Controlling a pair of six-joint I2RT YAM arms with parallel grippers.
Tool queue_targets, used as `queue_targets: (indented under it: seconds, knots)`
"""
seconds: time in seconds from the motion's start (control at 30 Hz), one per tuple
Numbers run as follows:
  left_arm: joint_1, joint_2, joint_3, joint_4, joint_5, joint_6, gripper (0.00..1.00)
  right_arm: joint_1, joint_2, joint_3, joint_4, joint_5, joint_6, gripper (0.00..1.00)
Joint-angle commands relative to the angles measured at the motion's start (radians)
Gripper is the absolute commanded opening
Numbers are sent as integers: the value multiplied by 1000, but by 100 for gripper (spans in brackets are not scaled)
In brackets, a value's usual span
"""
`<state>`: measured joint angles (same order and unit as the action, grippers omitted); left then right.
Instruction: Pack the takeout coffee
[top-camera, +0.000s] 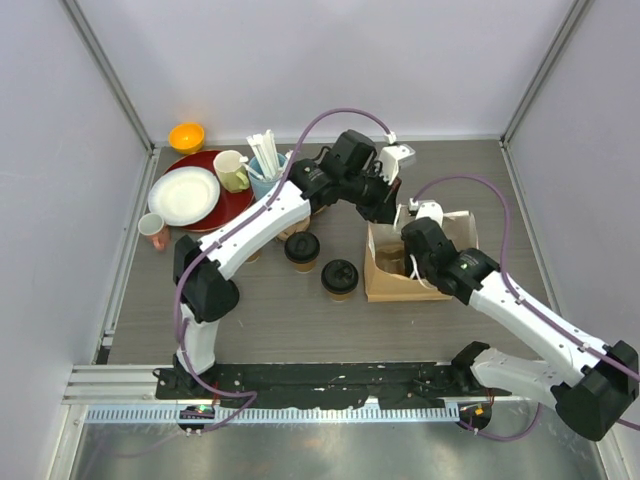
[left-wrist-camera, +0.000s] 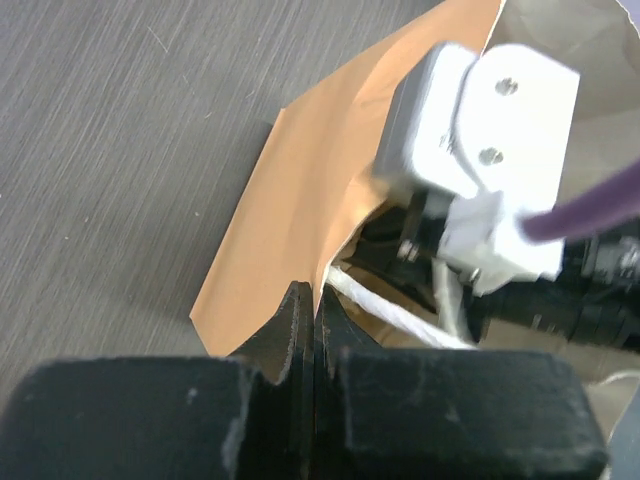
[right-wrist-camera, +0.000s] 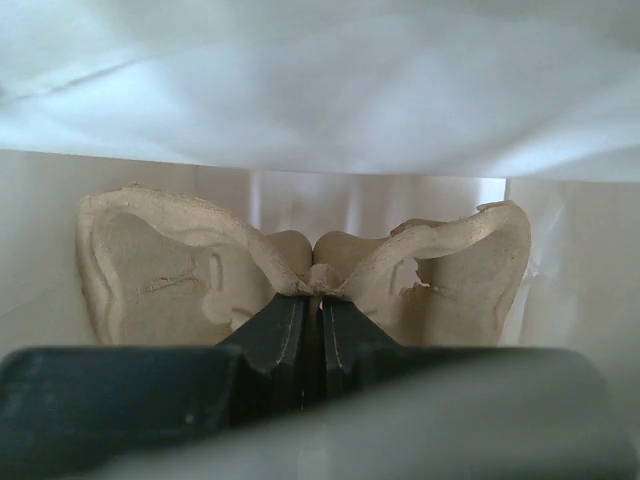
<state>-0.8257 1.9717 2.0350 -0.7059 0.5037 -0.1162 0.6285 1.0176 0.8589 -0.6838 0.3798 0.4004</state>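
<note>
At the paper bag | left gripper pinched its rim | right gripper inside, clamped the pulp carrier

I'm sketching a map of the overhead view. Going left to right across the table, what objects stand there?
Pink cup, white plate, yellow-green mug, blue cup of sticks, first lidded coffee cup, second lidded coffee cup, paper bag.
</note>
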Motion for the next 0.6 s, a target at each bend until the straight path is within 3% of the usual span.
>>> queue_targets:
  seconds: [0.0,0.2,0.3,0.47,0.57]
  knots:
    - [-9,-31,34,101,-74,-42,0,59,50,0,27,73,64,1]
    - [-74,-125,-125,262,-226,87,0,63,70,-8,79,38,55,1]
    - [-108,-181,-179,305,-234,144,0,63,24,-20,101,-41,25,1]
    - [-127,-221,-197,302,-273,93,0,63,-65,-73,110,-39,8,1]
    - [-158,-229,-196,341,-368,164,0,63,-76,-69,145,-65,-56,1]
